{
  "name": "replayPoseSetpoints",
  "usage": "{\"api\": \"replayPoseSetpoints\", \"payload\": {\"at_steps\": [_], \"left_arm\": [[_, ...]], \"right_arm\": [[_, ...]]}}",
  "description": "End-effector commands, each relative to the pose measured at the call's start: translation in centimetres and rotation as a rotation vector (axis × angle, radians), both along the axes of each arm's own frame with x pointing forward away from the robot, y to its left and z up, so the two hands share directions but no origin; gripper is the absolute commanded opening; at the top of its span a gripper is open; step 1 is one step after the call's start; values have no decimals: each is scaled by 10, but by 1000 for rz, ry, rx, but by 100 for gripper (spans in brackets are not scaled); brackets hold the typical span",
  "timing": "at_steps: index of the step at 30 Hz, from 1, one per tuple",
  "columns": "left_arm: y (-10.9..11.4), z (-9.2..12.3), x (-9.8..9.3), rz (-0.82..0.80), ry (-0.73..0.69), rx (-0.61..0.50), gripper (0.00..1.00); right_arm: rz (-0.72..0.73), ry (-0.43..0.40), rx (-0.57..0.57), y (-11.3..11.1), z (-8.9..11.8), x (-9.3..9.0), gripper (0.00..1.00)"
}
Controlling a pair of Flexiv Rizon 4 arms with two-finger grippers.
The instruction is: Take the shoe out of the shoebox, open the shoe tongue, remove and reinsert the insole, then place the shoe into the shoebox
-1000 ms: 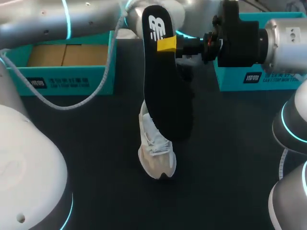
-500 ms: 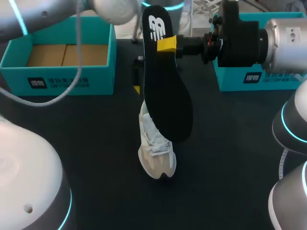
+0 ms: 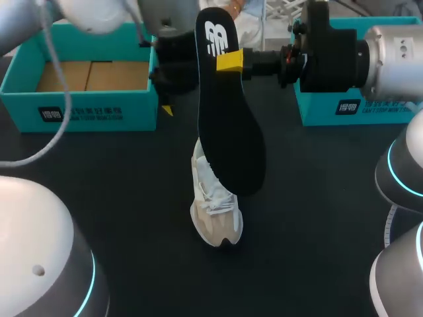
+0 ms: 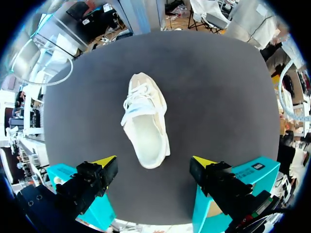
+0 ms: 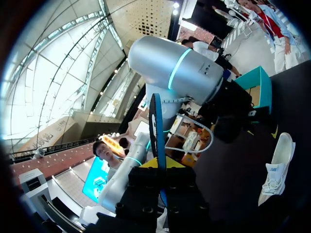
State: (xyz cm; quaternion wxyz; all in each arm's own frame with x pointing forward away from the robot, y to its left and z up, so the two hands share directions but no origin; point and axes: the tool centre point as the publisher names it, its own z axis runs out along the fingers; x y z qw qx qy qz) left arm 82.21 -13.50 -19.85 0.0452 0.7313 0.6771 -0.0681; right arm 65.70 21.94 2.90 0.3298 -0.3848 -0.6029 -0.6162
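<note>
Silver-grey rounded arms, cyan light rings, black wrist housing, yellow-tipped left end effector.

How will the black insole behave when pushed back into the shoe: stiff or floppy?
Probably fairly stiff: held only near one end by the right gripper, the insole hangs almost straight, without folding. Likely light, since it looks very thin edge-on in the right wrist view. It may bend when pressed into the shoe.
</note>
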Motion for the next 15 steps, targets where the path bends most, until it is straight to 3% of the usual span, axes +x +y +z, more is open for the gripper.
{"api": "replayPoseSetpoints", "payload": {"at_steps": [1, 9, 15], "left_arm": [[21, 13, -2, 5, -19, -360, 100], [33, 33, -1, -79, -17, -507, 100], [41, 45, 0, -247, 38, -480, 100]], "right_arm": [[-4, 2, -4, 3, 0, 0, 0], [-4, 2, -4, 3, 0, 0, 0], [-4, 2, -4, 3, 0, 0, 0]]}}
